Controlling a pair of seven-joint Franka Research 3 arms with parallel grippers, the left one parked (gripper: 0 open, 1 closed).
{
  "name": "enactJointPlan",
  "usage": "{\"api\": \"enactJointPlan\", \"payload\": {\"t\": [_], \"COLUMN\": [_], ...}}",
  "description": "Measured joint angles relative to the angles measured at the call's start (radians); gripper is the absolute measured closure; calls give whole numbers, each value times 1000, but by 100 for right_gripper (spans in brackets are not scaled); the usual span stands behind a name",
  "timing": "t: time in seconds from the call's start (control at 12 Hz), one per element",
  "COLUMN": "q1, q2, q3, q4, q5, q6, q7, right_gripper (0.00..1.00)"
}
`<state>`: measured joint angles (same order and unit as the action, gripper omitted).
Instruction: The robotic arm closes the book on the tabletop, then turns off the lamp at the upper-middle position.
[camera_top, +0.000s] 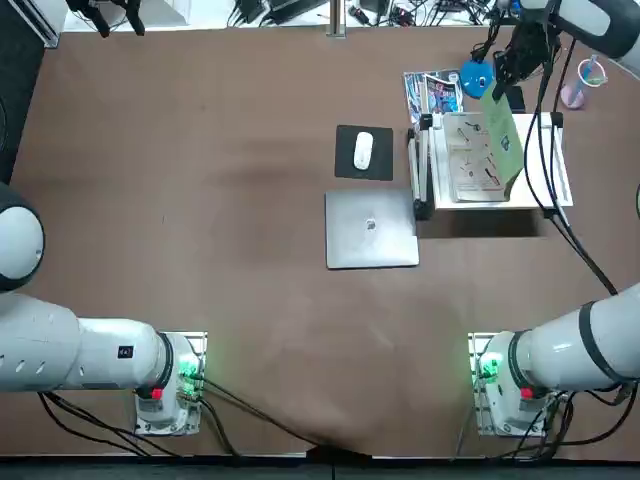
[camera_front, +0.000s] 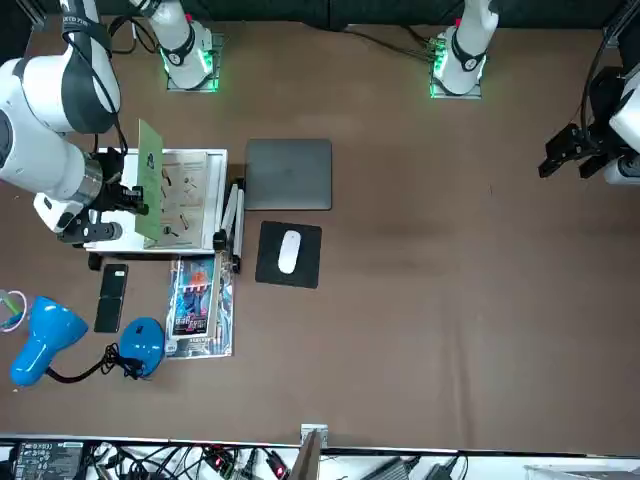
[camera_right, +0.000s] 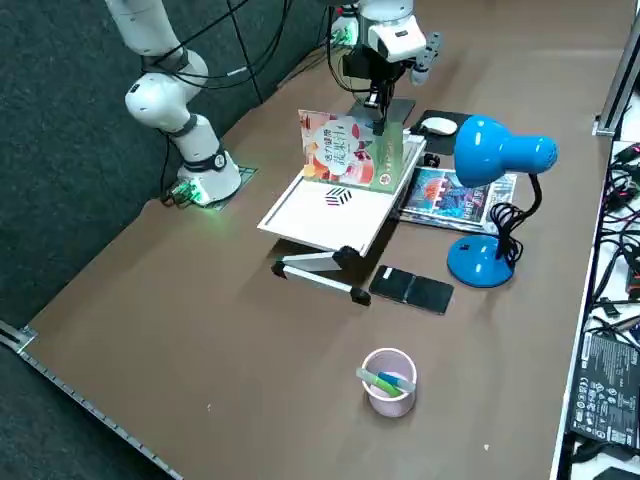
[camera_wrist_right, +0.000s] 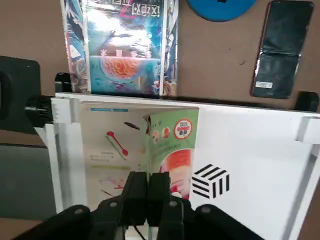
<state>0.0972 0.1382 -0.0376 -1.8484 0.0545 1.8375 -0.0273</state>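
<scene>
- Right end effector (camera_wrist_right: 148, 175): fingertips drawn together, thin raised leaf of the book (camera_wrist_right: 107, 150) pinched between them at its upper edge.
- Book lies open on the white stand (camera_wrist_right: 250, 165), over the worktop (camera_right: 250, 350). One side rests flat, illustrated page showing; the other stands up, green with red-orange picture, in my grip.
- Flat page lies below my fingers, toward the laptop (camera_top: 372, 230) side.
- Lamp (camera_right: 490, 150): blue head, blue disc base, dark bent stem. Stands on the worktop past the stand, farther from my base; not touched by my fingers.
- Glossy magazine (camera_wrist_right: 120, 50) just beyond the stand, near the lamp base. Black phone (camera_right: 412, 288) near that base too.
- Mouse (camera_top: 363, 150) on a dark pad (camera_top: 348, 165), beyond the laptop.
</scene>
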Motion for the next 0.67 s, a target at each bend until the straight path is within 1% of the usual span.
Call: {"api": "enactJointPlan", "payload": {"t": [0.33, 0.67], "q1": [29, 84], "q2": [2, 20], "q3": [0, 1], "q4": [0, -1], "q5": [-49, -61], "q6": [0, 4], "q7": [67, 164], "right_gripper": [98, 98]}}
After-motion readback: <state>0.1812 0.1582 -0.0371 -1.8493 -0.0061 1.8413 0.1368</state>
